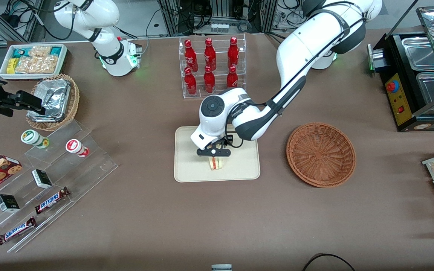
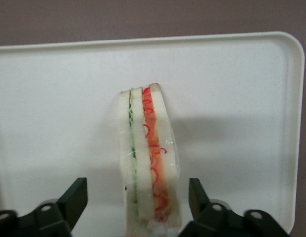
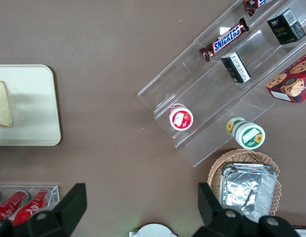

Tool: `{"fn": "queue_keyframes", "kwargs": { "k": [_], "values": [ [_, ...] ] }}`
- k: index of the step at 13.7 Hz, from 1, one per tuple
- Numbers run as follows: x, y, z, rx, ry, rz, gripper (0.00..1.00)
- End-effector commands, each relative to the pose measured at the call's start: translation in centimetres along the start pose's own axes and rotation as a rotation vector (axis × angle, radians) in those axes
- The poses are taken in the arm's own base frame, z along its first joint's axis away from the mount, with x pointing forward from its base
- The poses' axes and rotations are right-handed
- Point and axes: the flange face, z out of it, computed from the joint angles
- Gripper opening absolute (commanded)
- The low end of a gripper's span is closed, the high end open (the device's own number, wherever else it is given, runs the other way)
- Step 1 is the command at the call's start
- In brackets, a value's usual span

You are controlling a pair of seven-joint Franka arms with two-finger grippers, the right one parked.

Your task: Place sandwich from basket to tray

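The sandwich [image 1: 216, 163] stands on edge on the cream-white tray [image 1: 190, 171], its red and green filling edge showing in the left wrist view [image 2: 148, 163]. My left gripper [image 1: 214, 152] hovers right over it with the fingers [image 2: 73, 200] open, one on each side of the wedge and clear of its wrap. The tray also fills the wrist view [image 2: 232, 98], and the sandwich shows on it in the right wrist view [image 3: 3, 104]. The reddish-brown woven basket [image 1: 321, 154] stands empty beside the tray, toward the working arm's end.
A clear rack of red cola bottles [image 1: 211, 64] stands farther from the front camera than the tray. A tan wicker basket of foil packs [image 1: 53, 101], a white snack box [image 1: 33, 60] and acrylic steps with candy bars [image 1: 51, 177] lie toward the parked arm's end. A black food warmer [image 1: 416, 75] stands at the working arm's end.
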Motion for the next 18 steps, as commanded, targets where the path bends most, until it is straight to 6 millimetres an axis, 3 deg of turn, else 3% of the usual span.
{"fn": "queue_keyframes", "kwargs": {
  "k": [1, 3, 6, 11, 15, 18],
  "values": [
    [-0.5, -0.6, -5.8, 0.049, 0.034, -0.027, 0.99],
    [0.6, -2.4, -10.4, 0.015, 0.025, -0.092, 0.99],
    [3.1, -7.9, -17.2, 0.007, 0.027, -0.193, 0.99],
    [5.7, -21.7, -26.6, 0.048, -0.031, -0.28, 0.99],
    [4.8, -32.3, -32.2, 0.049, -0.083, -0.16, 0.99],
    [2.9, -38.6, -32.8, 0.059, -0.098, -0.06, 0.99]
  ]
}}
